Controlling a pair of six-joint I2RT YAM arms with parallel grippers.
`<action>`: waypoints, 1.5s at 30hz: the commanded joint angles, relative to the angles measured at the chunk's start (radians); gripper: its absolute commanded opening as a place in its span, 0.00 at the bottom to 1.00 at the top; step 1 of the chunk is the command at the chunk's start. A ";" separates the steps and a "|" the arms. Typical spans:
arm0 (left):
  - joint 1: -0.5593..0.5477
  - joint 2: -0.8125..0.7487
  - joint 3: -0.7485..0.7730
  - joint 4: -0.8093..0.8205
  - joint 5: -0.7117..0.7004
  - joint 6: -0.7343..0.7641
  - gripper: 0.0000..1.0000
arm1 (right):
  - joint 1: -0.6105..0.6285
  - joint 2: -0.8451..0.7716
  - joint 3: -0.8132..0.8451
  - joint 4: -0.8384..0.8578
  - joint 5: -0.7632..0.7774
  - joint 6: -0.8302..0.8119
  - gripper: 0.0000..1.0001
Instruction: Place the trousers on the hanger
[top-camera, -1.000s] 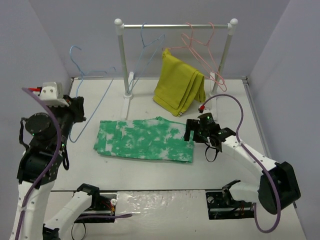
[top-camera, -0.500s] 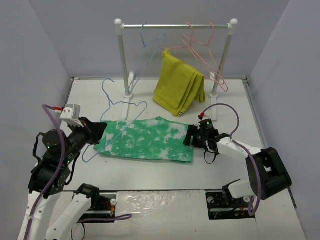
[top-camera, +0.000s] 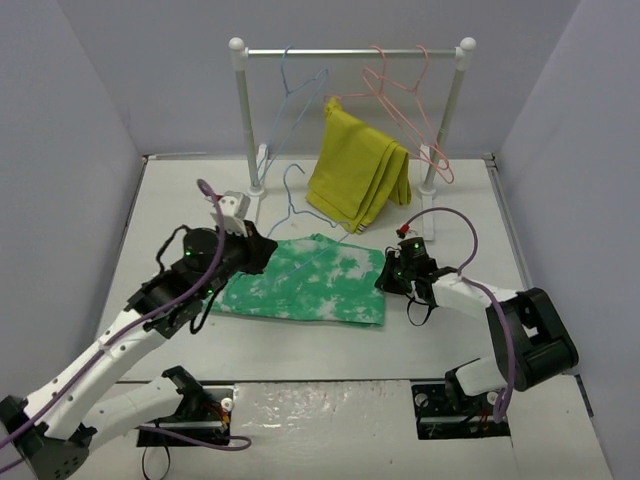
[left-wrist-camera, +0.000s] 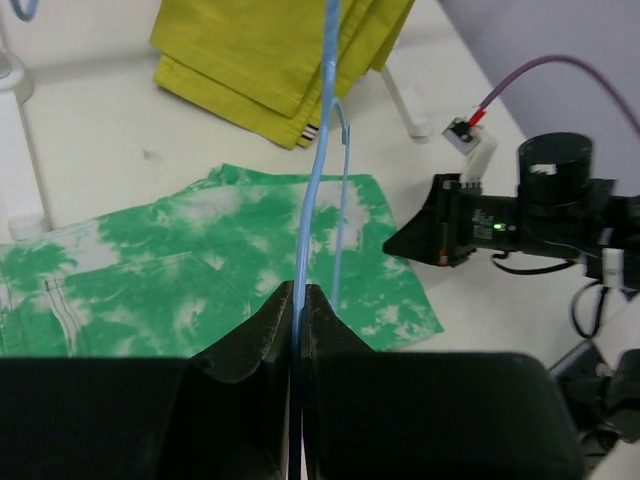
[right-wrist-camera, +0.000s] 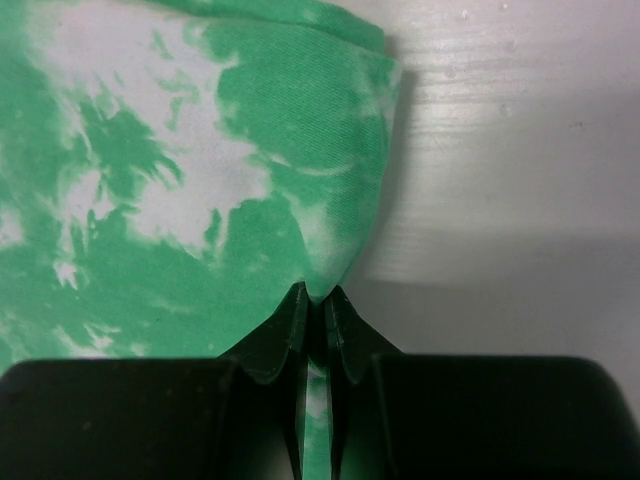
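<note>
The green trousers (top-camera: 305, 280) with white blotches lie folded flat on the table between my arms; they also show in the left wrist view (left-wrist-camera: 180, 270) and the right wrist view (right-wrist-camera: 170, 170). My left gripper (top-camera: 258, 250) is shut on a light-blue wire hanger (left-wrist-camera: 318, 170), which reaches over the trousers' far edge with its hook (top-camera: 291, 185) toward the rack. In the left wrist view (left-wrist-camera: 297, 296) the wire runs between the closed jaws. My right gripper (top-camera: 388, 277) is shut on the trousers' right edge; in the right wrist view (right-wrist-camera: 315, 300) the cloth is pinched between the jaws.
A white rack (top-camera: 350, 52) stands at the back with a second light-blue hanger (top-camera: 292, 85), pink hangers (top-camera: 405, 85) and a folded mustard-yellow garment (top-camera: 357, 170). Rack feet (top-camera: 258, 170) rest on the table. Grey walls enclose the sides.
</note>
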 joint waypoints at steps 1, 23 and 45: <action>-0.138 0.083 0.012 0.199 -0.292 0.016 0.00 | -0.002 -0.120 0.116 -0.170 0.080 -0.067 0.00; -0.419 0.330 -0.177 0.866 -0.611 0.032 0.00 | 0.000 -0.193 0.464 -0.250 -0.406 0.148 0.00; -0.415 0.216 -0.473 1.020 -0.598 -0.182 0.04 | 0.194 0.124 0.302 0.546 -0.439 0.408 0.00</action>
